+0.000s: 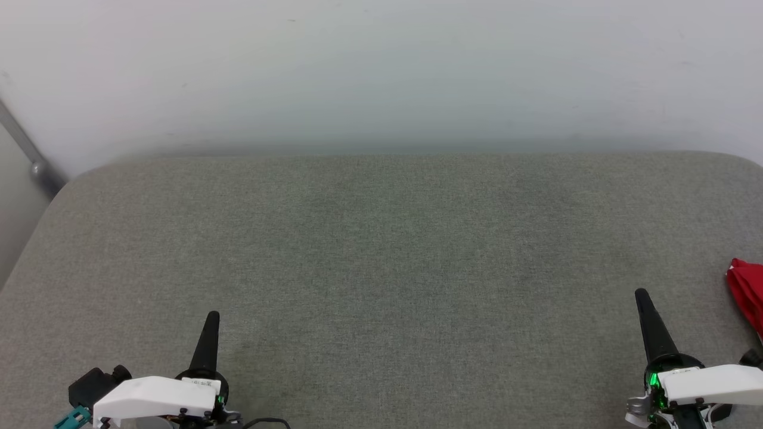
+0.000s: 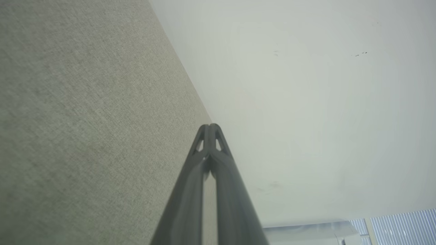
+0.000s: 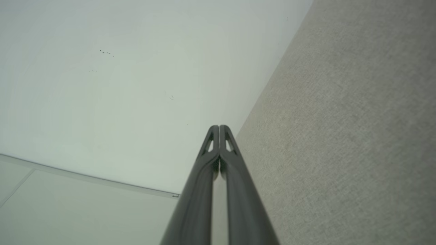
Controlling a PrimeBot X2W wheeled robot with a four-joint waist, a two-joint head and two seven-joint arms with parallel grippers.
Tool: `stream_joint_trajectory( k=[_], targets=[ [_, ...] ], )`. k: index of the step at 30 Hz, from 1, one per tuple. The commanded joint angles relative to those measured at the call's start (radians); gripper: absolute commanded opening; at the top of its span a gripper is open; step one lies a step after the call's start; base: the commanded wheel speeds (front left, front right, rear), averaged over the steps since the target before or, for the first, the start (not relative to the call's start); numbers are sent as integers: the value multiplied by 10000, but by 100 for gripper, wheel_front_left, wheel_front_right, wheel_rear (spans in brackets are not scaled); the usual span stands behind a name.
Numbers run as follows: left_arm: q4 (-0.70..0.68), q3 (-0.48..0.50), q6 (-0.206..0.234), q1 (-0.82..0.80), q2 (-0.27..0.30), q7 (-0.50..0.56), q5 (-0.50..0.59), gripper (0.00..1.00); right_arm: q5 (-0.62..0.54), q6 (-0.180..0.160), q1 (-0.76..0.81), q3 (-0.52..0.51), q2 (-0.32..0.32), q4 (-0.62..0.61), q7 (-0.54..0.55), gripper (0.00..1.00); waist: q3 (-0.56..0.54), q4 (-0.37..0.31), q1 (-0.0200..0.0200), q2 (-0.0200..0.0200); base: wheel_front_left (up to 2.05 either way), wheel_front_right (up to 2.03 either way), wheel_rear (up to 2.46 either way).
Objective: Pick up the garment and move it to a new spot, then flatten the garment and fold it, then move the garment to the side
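Nearest us, our left gripper (image 1: 212, 317) sits at the near left and our right gripper (image 1: 642, 295) at the near right, both over the grey fabric surface (image 1: 381, 250). Each has its two dark fingers pressed together tip to tip with nothing between them, and both wrist views show this plainly. Just right of the right gripper and slightly farther out, the garment (image 1: 748, 292) lies at the surface's right side, a crumpled red part cut off by the picture's edge, apart from the fingers. Farther on, the surface ends in rounded corners against a pale wall (image 1: 381, 71), and a metal bar (image 1: 30, 158) slants at the far left.
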Motion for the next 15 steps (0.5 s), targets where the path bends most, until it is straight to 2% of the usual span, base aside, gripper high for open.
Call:
stream_joint_trajectory(
  k=[1, 15],
  targets=[
    [-26, 59, -83, -244, 59, 39, -212, 0, 201, -1, -217, -29, -75, -28, 52, 0, 4, -2, -1, 0, 0, 0, 0],
    [125, 202, -225, -499, 45, 374, -1494, 0, 1404, -1, -507, -86, -55, 181, 384, 0, 63, -38, -1, 0, 0, 0, 0]
  ],
)
